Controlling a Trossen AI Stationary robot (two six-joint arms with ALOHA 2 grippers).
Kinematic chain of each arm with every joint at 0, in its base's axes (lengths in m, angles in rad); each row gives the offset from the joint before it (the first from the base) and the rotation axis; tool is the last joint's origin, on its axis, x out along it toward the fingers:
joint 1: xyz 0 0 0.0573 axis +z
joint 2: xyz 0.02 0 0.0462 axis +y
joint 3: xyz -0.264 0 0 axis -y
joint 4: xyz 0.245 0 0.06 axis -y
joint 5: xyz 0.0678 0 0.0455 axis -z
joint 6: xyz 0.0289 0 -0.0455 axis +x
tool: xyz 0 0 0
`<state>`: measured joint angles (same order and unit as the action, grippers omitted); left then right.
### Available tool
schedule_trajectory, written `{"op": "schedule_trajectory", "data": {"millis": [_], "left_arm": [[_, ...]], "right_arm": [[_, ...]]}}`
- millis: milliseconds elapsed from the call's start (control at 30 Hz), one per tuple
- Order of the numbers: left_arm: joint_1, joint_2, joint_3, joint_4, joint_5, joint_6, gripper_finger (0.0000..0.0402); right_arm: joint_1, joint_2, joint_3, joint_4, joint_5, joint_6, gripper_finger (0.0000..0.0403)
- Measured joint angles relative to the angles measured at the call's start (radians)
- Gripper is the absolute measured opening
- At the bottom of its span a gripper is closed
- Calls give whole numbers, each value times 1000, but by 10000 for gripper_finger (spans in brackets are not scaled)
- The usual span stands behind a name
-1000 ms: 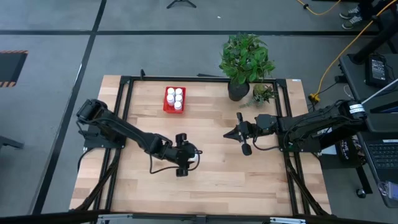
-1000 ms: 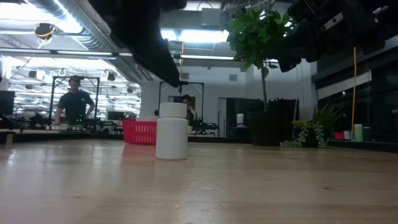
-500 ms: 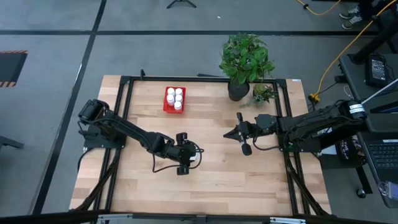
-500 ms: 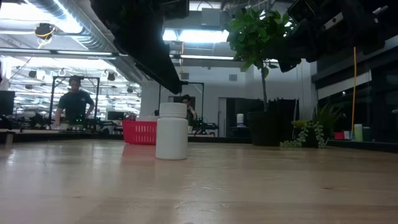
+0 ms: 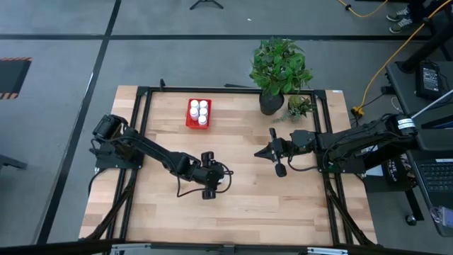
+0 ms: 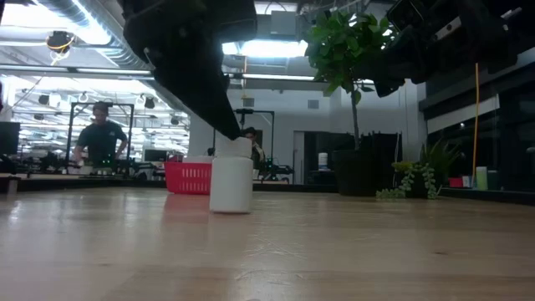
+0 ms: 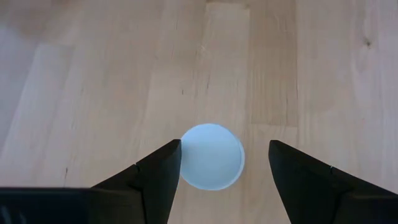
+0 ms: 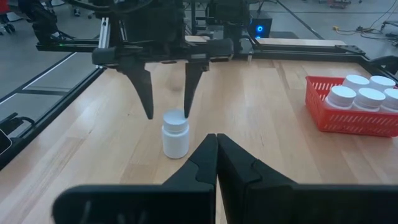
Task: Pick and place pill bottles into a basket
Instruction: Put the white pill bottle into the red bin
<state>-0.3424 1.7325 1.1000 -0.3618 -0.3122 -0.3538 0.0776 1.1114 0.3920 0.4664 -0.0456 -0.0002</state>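
holding five pill bottles [image 5: 199, 110], red basket [image 5: 190, 121]

Light wood table [image 5: 233, 205] with a black frame along its edges is carrying four things. Red basket [image 5: 199, 113] is sitting near the far edge, left of centre, holding five white pill bottles [image 5: 199, 108]. One lone pill bottle [image 6: 231, 175] is standing upright mid-table, slightly toward the near edge. Dark plant pot [image 5: 270, 103] with a leafy plant is standing at the far edge toward the right corner, a smaller green sprig [image 5: 300, 106] lying just beside it.
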Motion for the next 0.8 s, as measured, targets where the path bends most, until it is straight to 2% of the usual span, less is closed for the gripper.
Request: {"op": "schedule_trajectory", "data": {"millis": [233,467,800], "left_arm": [[0,-2,0,0,-5,7,235],[-18,-4,1,48,0,101,235],[6,-5,8,32,-3,65,235]], "right_arm": [[0,0,0,0,0,0,10],[0,0,0,0,0,0,10],[0,0,0,-6,0,0,10]]}}
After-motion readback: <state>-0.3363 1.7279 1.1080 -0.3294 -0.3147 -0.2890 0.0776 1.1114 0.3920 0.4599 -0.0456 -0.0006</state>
